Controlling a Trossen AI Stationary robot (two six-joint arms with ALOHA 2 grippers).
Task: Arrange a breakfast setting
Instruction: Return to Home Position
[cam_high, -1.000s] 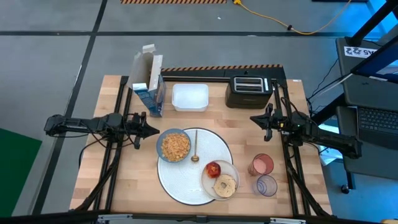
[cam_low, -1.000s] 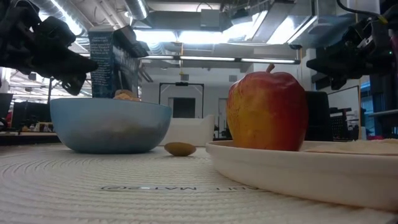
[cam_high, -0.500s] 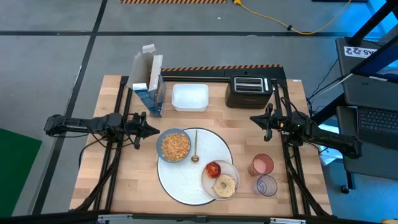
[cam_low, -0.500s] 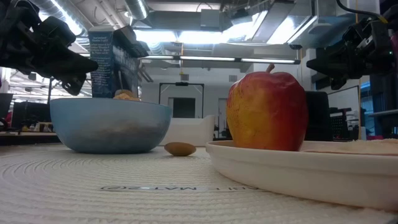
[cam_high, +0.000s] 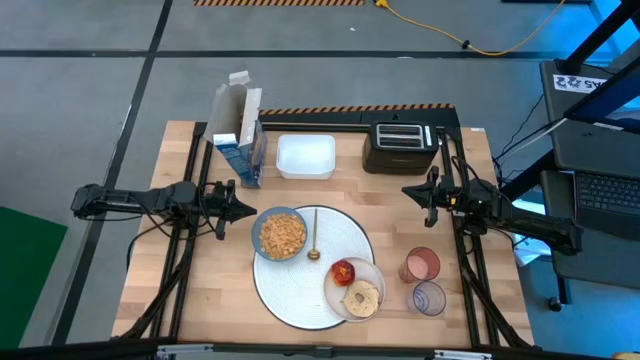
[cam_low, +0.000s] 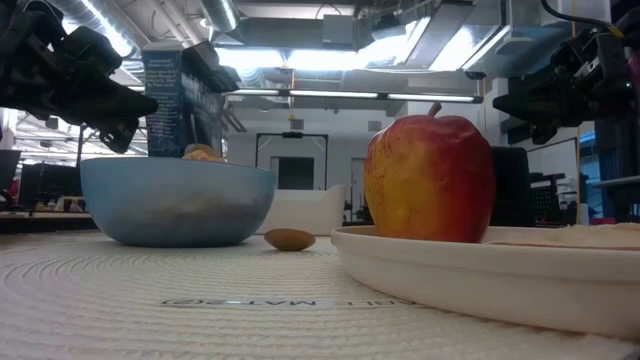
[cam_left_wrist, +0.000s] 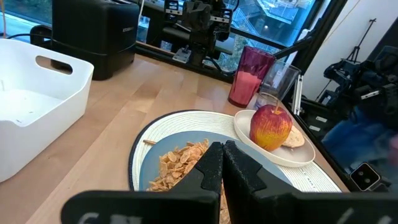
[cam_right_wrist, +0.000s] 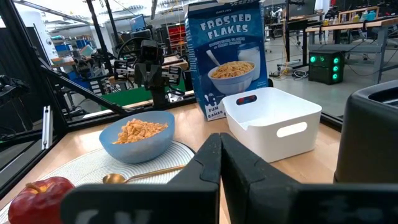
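Both grippers sit pressed together and empty: left gripper (cam_high: 237, 208) just beside the bowl (cam_high: 257, 232) on the mat (cam_high: 300, 292), right gripper (cam_high: 410, 190) near the toaster (cam_high: 398, 147). Risk I see: a low left swing clips the bowl, spilling cereal (cam_high: 283, 236), or jolts the apple (cam_high: 343, 271) off its plate (cam_high: 373, 270).

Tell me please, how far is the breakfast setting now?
Done, it seems: the bowl of cereal and the spoon are on the mat. The apple and bagel sit on the plate. The pink cup and purple cup stand beside it. In hand: nothing; the left end effector and right end effector are shut and empty. Left: apparently nothing to place.
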